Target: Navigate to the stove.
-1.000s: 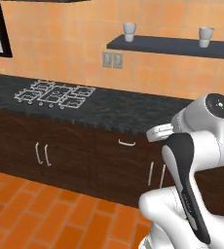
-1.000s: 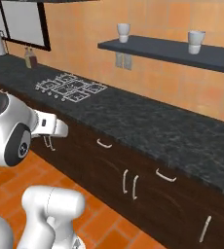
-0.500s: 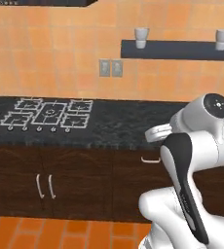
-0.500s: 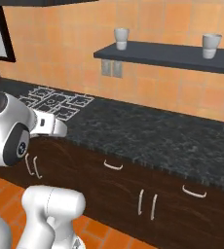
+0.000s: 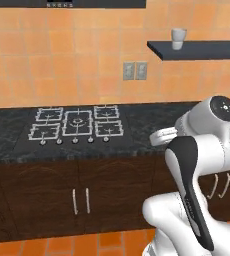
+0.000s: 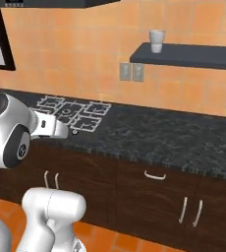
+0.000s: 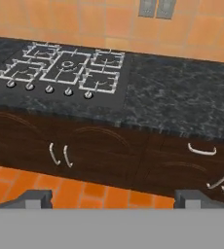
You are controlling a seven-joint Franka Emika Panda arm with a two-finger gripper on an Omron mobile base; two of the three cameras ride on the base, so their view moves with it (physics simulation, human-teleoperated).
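Left base view. The stove (image 5: pixel 77 123) lies flat in the dark speckled counter (image 5: pixel 142 122), at about 9 o'clock from the frame centre, its long axis running left to right along the counter edge. Its row of silver knobs (image 5: pixel 74 140) faces the cabinets (image 5: pixel 82 192) below, toward the camera. The arm's hand end (image 5: pixel 163 136) sits at about 3 o'clock from the stove, well apart from it; the fingers cannot be made out here. A cup (image 5: pixel 178 38) stands on a wall shelf (image 5: pixel 197 49) at about 1 o'clock.

Right base view. The stove (image 6: pixel 73 110) lies at about 10 o'clock, partly behind the arm's hand end (image 6: pixel 51 127), with its long axis along the counter (image 6: pixel 174 135). Two wall outlets (image 6: pixel 131 72) sit above and to its right.

Hand view. The stove (image 7: pixel 65 68) lies at about 10 o'clock, far ahead of the gripper (image 7: pixel 115 198). The two fingertips (image 7: pixel 33 197) stand wide apart at the bottom edge, holding and touching nothing. The knob row faces the gripper.
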